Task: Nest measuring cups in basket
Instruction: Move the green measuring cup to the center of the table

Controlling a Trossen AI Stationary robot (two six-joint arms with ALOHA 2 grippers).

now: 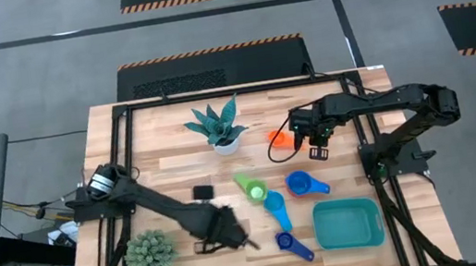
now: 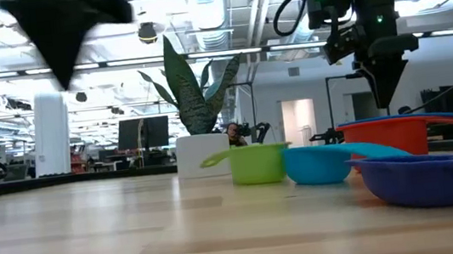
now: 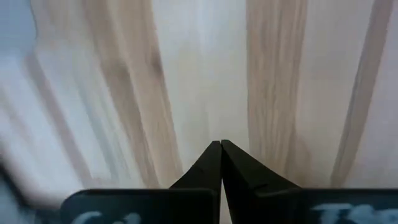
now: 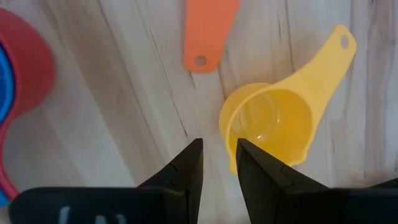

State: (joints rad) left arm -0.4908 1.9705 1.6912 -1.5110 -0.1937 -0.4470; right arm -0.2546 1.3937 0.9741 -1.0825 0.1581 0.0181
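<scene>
My right gripper (image 1: 316, 149) hangs open above the table's far right, fingers pointing down, over the rim of a yellow measuring cup (image 4: 273, 118) that lies on the wood. Nothing is between its fingers (image 4: 219, 149). An orange cup (image 1: 277, 135) lies just beside it, its handle (image 4: 208, 31) toward the yellow cup. Green (image 1: 250, 185), light blue (image 1: 274, 204) and dark blue (image 1: 293, 245) cups lie mid-table. A blue cup sits inside a red one (image 1: 301, 183). The teal basket (image 1: 347, 223) stands at the near right. My left gripper (image 3: 221, 146) is shut over bare wood near the front (image 1: 242, 241).
A potted snake plant (image 1: 218, 126) stands at the far middle and a spiky green plant (image 1: 151, 254) at the near left. Bare wood lies between the left arm and the plants.
</scene>
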